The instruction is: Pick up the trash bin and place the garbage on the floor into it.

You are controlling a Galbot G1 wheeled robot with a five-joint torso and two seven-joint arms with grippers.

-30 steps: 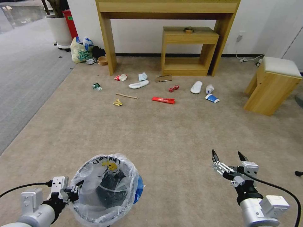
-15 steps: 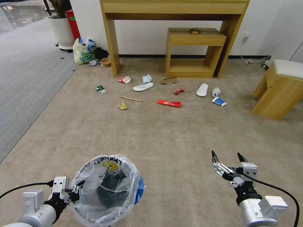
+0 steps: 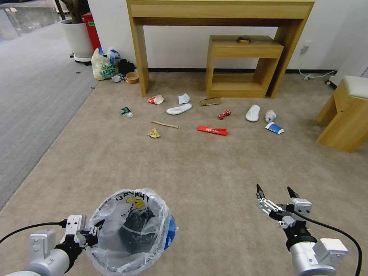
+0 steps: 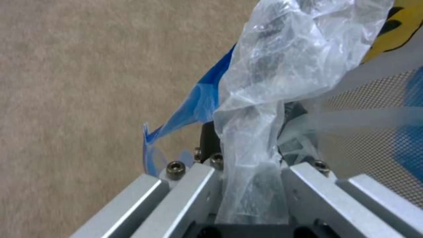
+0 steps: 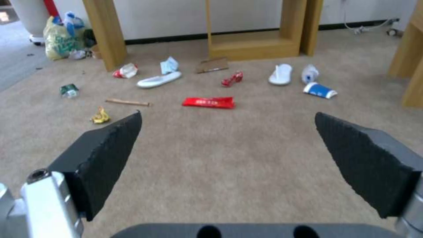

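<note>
On beige floor [image 3: 199, 168], scattered garbage [image 3: 212, 130]

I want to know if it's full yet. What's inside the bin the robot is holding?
The bin, held at its rim by the left hand, shows a crinkly clear bag and a dark inside. No litter shows in it; the plastic hides the bottom.

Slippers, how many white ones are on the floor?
2. One slipper lies near the tall table's left leg; the other slipper lies farther right, beside the blue-white paper cup. None looks hidden.
</note>
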